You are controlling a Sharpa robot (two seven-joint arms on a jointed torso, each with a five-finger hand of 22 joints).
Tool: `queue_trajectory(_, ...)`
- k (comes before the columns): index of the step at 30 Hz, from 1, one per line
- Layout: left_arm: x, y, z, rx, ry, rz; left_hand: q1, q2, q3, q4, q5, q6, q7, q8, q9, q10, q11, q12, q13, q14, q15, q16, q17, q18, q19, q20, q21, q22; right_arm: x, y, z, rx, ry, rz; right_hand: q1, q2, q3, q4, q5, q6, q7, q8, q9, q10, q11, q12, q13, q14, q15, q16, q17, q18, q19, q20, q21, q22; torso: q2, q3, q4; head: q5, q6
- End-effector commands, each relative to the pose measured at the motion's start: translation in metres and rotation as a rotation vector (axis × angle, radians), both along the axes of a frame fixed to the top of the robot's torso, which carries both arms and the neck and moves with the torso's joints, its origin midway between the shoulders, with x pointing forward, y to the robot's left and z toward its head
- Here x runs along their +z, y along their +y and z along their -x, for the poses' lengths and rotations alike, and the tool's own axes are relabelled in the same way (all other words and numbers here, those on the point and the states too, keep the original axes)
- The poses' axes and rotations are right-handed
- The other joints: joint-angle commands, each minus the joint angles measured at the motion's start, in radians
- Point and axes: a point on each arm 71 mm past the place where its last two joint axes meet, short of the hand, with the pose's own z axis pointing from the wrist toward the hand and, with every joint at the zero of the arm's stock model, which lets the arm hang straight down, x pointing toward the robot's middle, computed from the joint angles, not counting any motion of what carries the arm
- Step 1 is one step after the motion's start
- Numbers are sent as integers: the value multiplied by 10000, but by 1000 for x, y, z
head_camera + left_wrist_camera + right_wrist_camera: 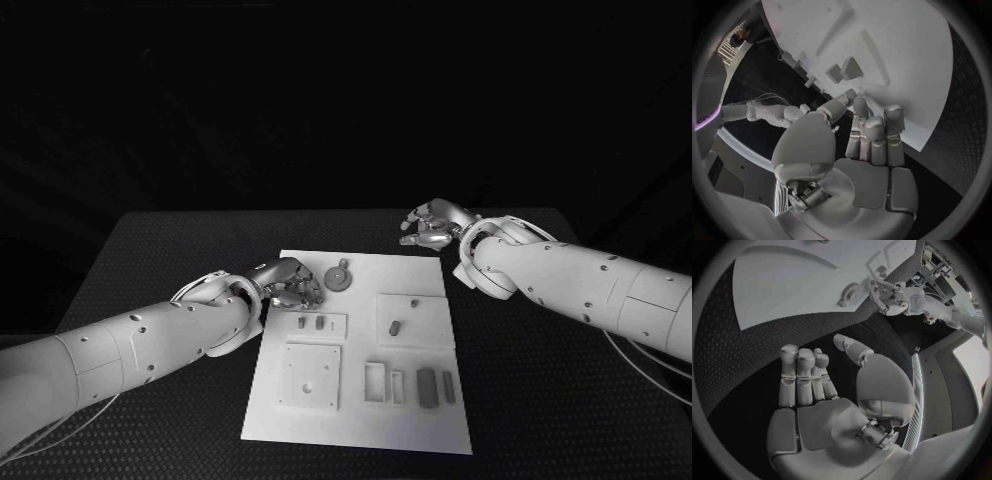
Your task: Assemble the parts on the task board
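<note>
Head view: the left hand [289,283] sits at the board's [361,415] far-left edge, fingers curled in close together over the board's edge; I cannot tell whether it holds a part. A round part [338,277] lies just beside its fingertips, and small parts [309,322] lie just by the hand, near its fingers. The right hand [433,226] hangs over the tabletop [159,260] beyond the board's far corner, fingers loosely bent and apart, holding nothing. The risk, as I judge it: the left fingers could nudge the round part or shift the board, since they crowd its edge.
</note>
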Motion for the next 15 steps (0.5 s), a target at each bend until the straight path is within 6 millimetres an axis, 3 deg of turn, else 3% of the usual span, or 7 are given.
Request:
queue_trajectory(1, -4, 2, 1, 66, 129, -418, -24, 112, -28, -8, 39, -33, 70, 22, 7, 77, -20, -10, -11, -5, -70, 16, 15, 173, 76, -745, 53, 226, 0, 1, 0, 129, -18, 24, -84, 16, 3, -62, 62, 235, 147, 65, -14, -1151, 154, 40, -17, -62, 22, 68, -16, 450, 3, -73, -56, 184, 3, -5, 8, -3, 9)
queue_trajectory(15, -6, 6, 2, 56, 250, -660, -6, 97, -26, -24, 61, -35, 69, 18, 10, 84, -22, 1, -21, -2, -73, 23, 34, 179, 81, -750, 79, 225, 0, 1, 0, 122, -19, 29, -88, 15, 1, -60, 61, 234, 148, 64, -15, -1152, 154, 41, -19, -63, 22, 69, -18, 450, 2, -72, -57, 184, -2, -13, 10, -1, -11)
